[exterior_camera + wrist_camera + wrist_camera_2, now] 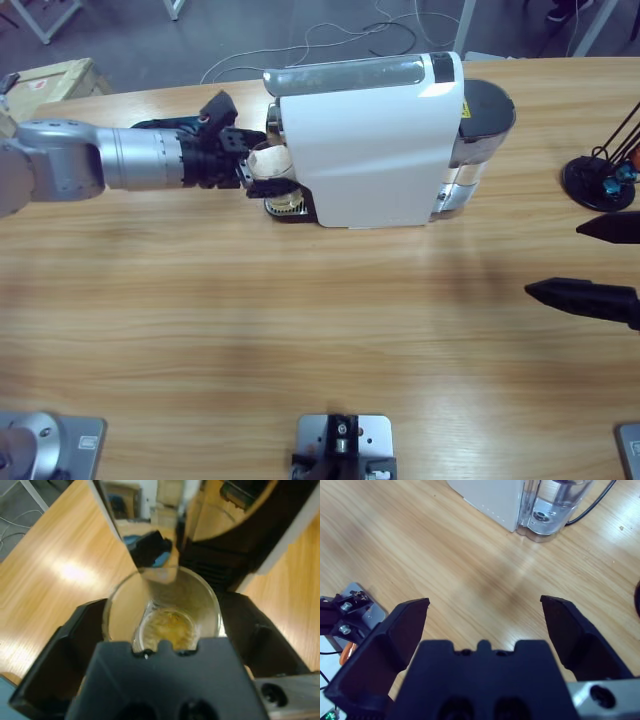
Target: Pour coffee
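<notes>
— How are your arms set?

— My left arm point(110, 158) reaches in level from the table's left edge, its left gripper point(255, 168) clamped on a clear glass tumbler point(162, 615) at the front of the white coffee machine point(365, 145). My right gripper point(485, 617) hangs over bare wood, jaws wide apart, gripping nothing.

— And the tumbler?

— Upright, mouth up under the spout. The coffee point(167, 629), a thin yellowish pool, lies at its bottom.

— The surroundings?

— A long wooden table point(300, 330); grey floor with white cables point(340, 35) beyond.
</notes>
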{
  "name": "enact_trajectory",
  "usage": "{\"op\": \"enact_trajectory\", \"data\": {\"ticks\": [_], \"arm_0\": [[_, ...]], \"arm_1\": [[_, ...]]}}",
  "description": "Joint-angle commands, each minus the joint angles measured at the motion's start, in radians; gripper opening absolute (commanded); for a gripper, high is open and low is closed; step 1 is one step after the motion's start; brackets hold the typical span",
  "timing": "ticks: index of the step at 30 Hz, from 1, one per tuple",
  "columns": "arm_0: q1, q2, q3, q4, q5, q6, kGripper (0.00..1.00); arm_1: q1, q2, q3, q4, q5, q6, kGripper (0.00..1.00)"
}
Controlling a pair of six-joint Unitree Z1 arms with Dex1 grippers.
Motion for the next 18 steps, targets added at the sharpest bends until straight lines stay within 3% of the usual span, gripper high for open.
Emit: {"op": "enact_trajectory", "data": {"ticks": [1, 4, 6, 13, 18], "arm_0": [[-0.01, 0.064, -0.006, -0.016, -0.022, -0.016, 0.676], [-0.01, 0.063, -0.006, -0.016, -0.027, -0.013, 0.369], [-0.013, 0.062, -0.005, -0.015, -0.027, -0.011, 0.016], [-0.004, 0.033, 0.037, -0.015, -0.004, -0.038, 0.0], [0.072, -0.059, 0.067, -0.015, 0.01, -0.103, 0.0]], "arm_1": [[0.013, 0.033, 0.034, -0.009, 0.017, -0.012, 0.998], [0.013, 0.032, 0.035, -0.009, 0.015, -0.012, 0.996], [0.013, 0.032, 0.035, -0.009, 0.015, -0.012, 0.996], [0.013, 0.026, 0.036, -0.011, 0.011, -0.012, 0.996], [0.013, 0.028, 0.033, -0.011, 0.011, -0.012, 0.996]]}}
